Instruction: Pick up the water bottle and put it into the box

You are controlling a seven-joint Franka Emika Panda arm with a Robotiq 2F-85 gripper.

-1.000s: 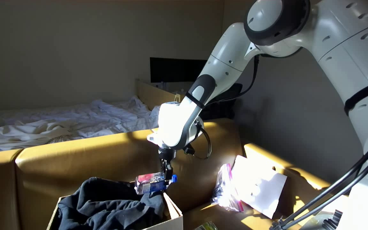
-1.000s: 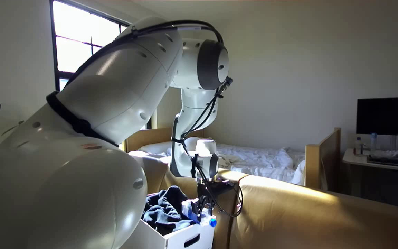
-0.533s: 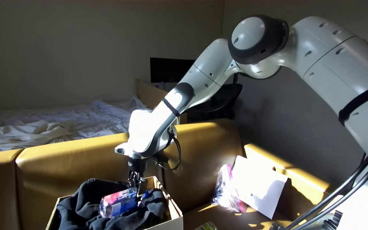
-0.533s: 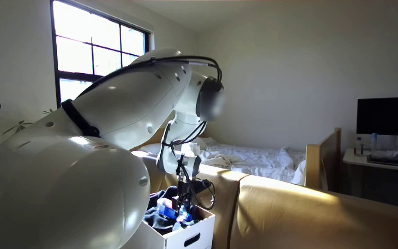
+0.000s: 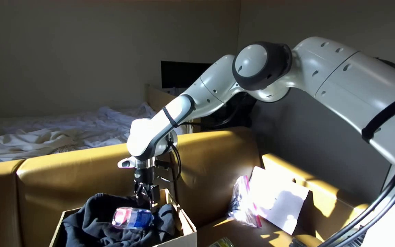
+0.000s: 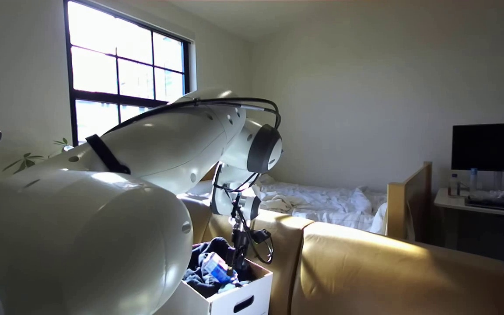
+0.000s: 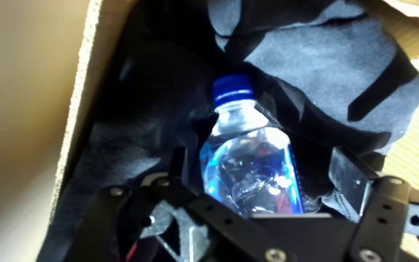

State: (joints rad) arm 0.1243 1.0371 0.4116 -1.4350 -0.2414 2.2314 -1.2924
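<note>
The water bottle (image 5: 133, 218), clear with a blue and red label, lies on its side on dark cloth (image 5: 98, 236) inside the cardboard box (image 5: 188, 224). In an exterior view the bottle (image 6: 218, 267) shows behind the near wall of the box (image 6: 223, 305). My gripper (image 5: 146, 203) is just above the cap end of the bottle, within the box's rim. In the wrist view my gripper (image 7: 262, 165) is open, with a finger on each side of the bottle (image 7: 244, 156) and gaps between. The blue cap (image 7: 232, 88) points away from the gripper. The bottle's base is hidden there.
The box stands on a tan sofa (image 5: 81, 178), against its backrest. A plastic bag (image 5: 243, 202) and a white sheet (image 5: 279, 200) lie to its right in an exterior view. The box wall's edge (image 7: 73, 105) is close by in the wrist view.
My gripper has moved left and down over the box with the bottle, then opened. The bottle now lies on the cloth, and the gripper is slightly higher and apart from it.
</note>
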